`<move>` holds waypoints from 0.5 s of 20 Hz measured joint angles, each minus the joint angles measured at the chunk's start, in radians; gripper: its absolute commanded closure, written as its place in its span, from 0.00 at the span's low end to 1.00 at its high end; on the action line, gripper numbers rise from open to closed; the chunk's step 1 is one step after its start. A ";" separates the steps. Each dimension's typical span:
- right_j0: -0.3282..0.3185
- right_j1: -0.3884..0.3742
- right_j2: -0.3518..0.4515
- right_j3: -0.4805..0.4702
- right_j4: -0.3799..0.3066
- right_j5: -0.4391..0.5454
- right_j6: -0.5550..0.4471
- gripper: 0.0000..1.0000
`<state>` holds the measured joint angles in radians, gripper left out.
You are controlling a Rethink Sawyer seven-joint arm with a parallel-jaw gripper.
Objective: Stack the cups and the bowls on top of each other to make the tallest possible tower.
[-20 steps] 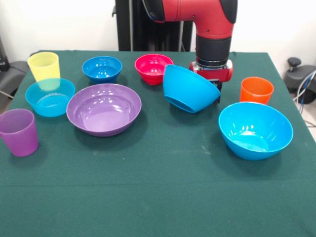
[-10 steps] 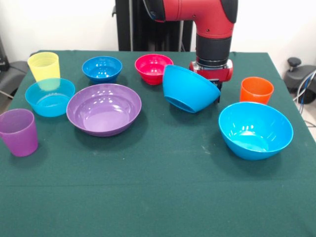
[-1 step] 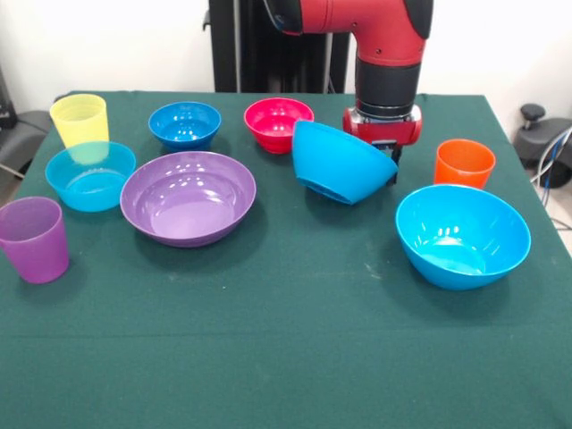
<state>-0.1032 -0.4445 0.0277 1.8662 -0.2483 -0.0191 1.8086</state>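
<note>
Up at mid-table the gripper (image 3: pixel 386 159) is clamped on a blue bowl (image 3: pixel 341 164), tilted, rim facing away — the magenta bowl (image 3: pixel 278 123) sits just beside it, toward the purple bowl (image 3: pixel 189 197). Nothing stacked yet. Green cloth (image 3: pixel 286 349), plenty of room — cups wait at the edges.

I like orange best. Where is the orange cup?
In the front view, the orange cup stands upright on the right side of the table, just behind the big blue bowl and right of the end effector.

green table (image 3: pixel 295 357) with bowls (image 3: pixel 188 197), cups (image 3: pixel 34 239)
</note>
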 measured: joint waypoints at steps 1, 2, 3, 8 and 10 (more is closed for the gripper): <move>0.000 -0.006 -0.001 0.000 0.000 0.000 0.000 0.00; 0.000 -0.011 -0.001 0.000 0.000 0.000 0.000 0.00; 0.000 -0.014 -0.002 0.000 0.000 0.000 0.000 0.00; -0.004 -0.049 -0.003 0.000 0.000 0.000 0.000 0.00; -0.004 -0.057 -0.003 0.000 0.000 0.000 0.000 0.00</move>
<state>-0.1071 -0.5019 0.0248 1.8663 -0.2484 -0.0188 1.8086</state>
